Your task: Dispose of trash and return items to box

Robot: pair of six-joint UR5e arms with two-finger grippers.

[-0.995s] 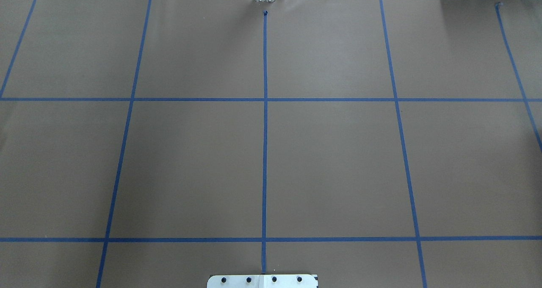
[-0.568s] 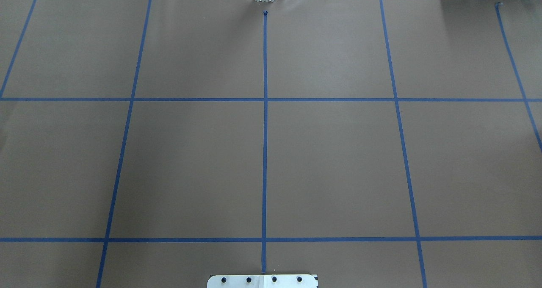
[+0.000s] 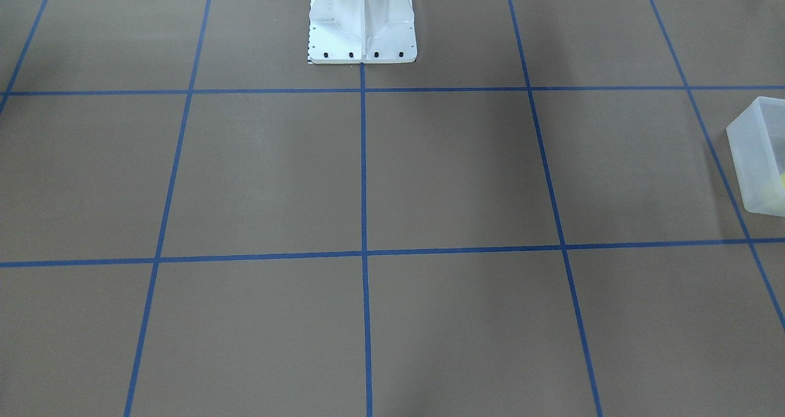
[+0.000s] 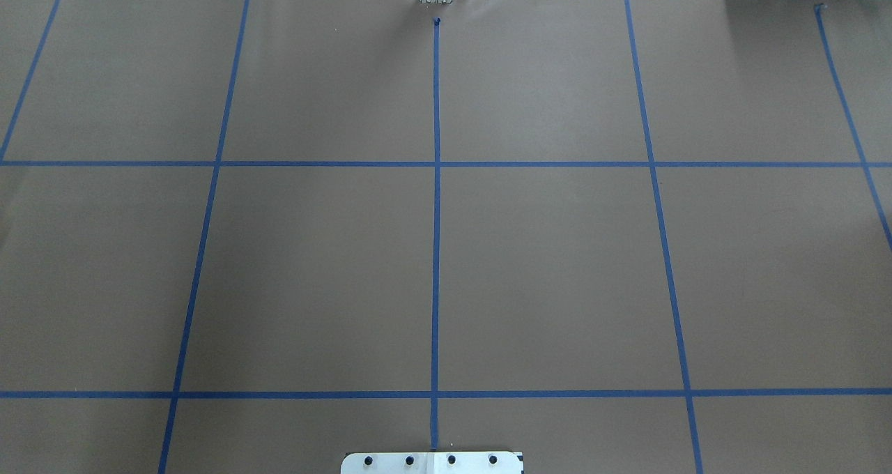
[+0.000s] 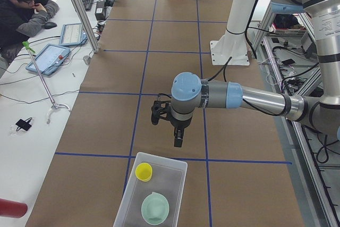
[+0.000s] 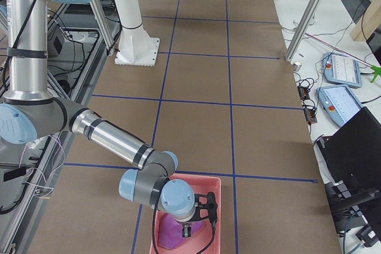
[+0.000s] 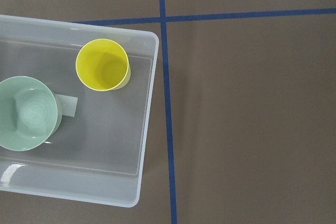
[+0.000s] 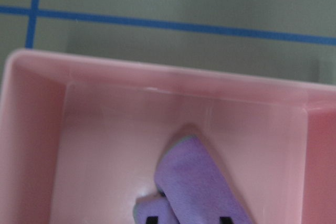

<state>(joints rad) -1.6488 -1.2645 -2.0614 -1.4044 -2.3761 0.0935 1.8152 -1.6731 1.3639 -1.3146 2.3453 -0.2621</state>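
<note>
At the left end of the table point(image 5: 106, 120), the yellow cup point(image 7: 102, 65) and mint-green bowl point(image 7: 27, 113) sit in the frosted bin point(image 7: 144, 129), the right gripper having moved just now, so work looks still under way; whether the left gripper point(image 5: 178, 140) and right gripper point(image 6: 186, 230) are spread, I cannot tell.

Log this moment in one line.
cup in box | bowl in box | cloth in pink bin | left gripper near box | right gripper over bin

Brown table covering point(image 4: 557, 265) gridded with blue tape point(image 4: 435, 251); seated operator point(image 5: 26, 14) beside a tablet point(image 5: 49, 58).
</note>
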